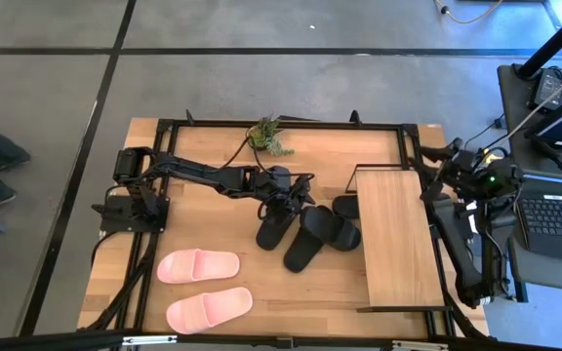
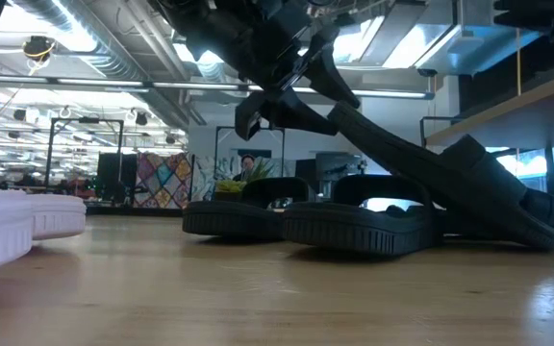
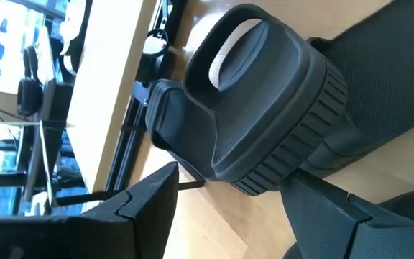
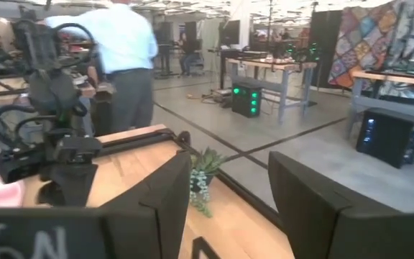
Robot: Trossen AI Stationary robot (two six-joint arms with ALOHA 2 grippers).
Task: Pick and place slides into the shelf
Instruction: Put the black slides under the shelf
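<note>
- My left claw (image 1: 283, 188) sits at frame centre in the high view, open at a black slide (image 1: 275, 222) whose heel end is tipped up off the table (image 1: 213, 224).
- Just right of it, more black slides (image 1: 322, 234) lie piled beside the shelf (image 1: 394, 236) at centre right.
- Two pink slides (image 1: 203, 287) rest side by side at lower left.
- My right claw (image 4: 228, 208) waits at the right edge, fingers apart.
</note>
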